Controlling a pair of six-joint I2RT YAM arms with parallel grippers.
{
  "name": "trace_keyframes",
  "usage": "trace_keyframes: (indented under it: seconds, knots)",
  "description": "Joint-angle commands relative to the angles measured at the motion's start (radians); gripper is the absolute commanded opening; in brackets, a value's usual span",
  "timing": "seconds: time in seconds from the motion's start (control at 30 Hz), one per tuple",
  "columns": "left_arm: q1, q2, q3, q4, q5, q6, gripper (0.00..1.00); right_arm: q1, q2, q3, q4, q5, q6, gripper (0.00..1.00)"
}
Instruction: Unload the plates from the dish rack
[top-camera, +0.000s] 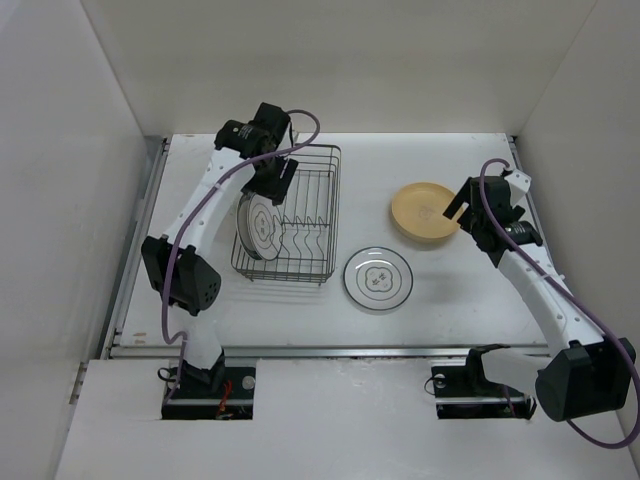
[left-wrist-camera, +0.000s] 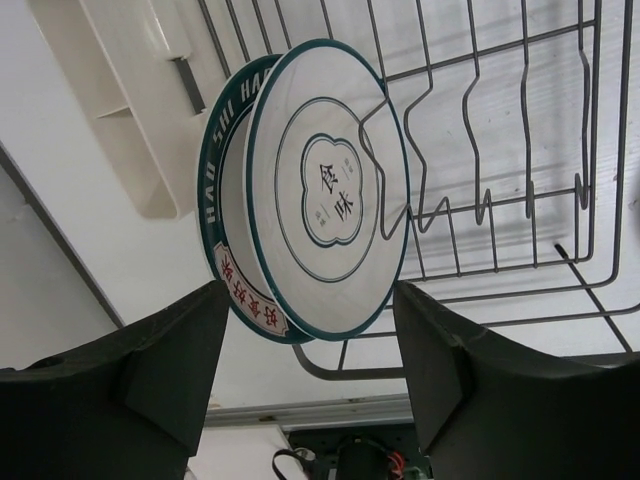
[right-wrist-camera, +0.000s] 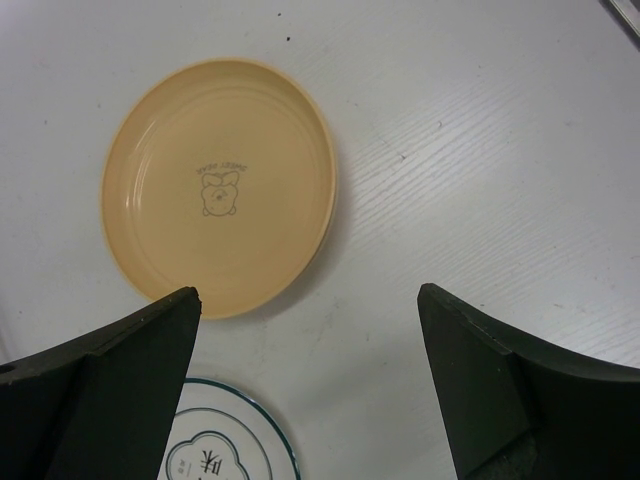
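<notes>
Surface: white wood-grain table (top-camera: 450, 160) inside plain white walls, both arm bases at 6 o'clock of the overhead view.
Left gripper (left-wrist-camera: 312, 345): poised over the dish rack (top-camera: 318, 215), jaws parted on either side of the plates' upper edge, clamped on nothing.
Rack contents: two green-rimmed white plates (left-wrist-camera: 330, 190) stood on edge among the wire prongs at the rack's 9 o'clock side; a cream plastic attachment (left-wrist-camera: 125, 110) sat beyond them.
Centre: one green-rimmed plate (top-camera: 378, 279) lay flat on the table, at 3 o'clock of the rack and apart from it.
Right side: a tan-orange plate (top-camera: 425, 212) lay flat at 1 o'clock of the green-rimmed one.
Right gripper (right-wrist-camera: 308, 330): spread wide and empty, hovering just beside the tan plate.
Step in hand: partway through, apparently; the left arm was lining up on the nearer standing plate.
Next move: likely needs the jaws to straddle that one rim only, close, then lift straight up clear of the prongs.
</notes>
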Motion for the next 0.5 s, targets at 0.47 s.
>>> trace_keyframes:
  seconds: [0.47]
  knots:
    - [0.047, 0.028, -0.11, -0.014, 0.069, -0.011, 0.55, 0.007, -0.021, 0.002, 0.019, 0.043, -0.023, 0.95]
